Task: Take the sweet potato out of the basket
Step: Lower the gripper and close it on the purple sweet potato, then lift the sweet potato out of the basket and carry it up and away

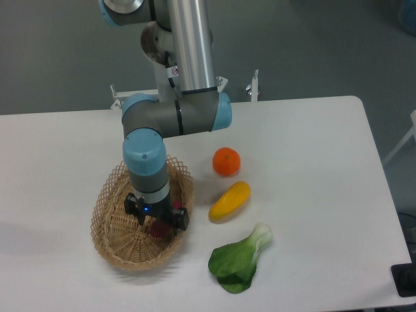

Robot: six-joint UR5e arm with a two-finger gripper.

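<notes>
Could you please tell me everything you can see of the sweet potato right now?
Only a small maroon patch of the sweet potato shows; the tool sits directly over it and hides the rest, so its full shape and pose cannot be read. The visible skin looks smooth and dark reddish-purple. It lies inside the woven basket, toward the right side of the basket floor. Whether the tool's fingers already press on it cannot be told.

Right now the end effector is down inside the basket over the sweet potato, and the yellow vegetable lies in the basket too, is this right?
Not quite. The camera view shows the yellow vegetable lying on the table, outside the basket to its right. The rest holds: the end effector is down inside the basket over the sweet potato.
</notes>
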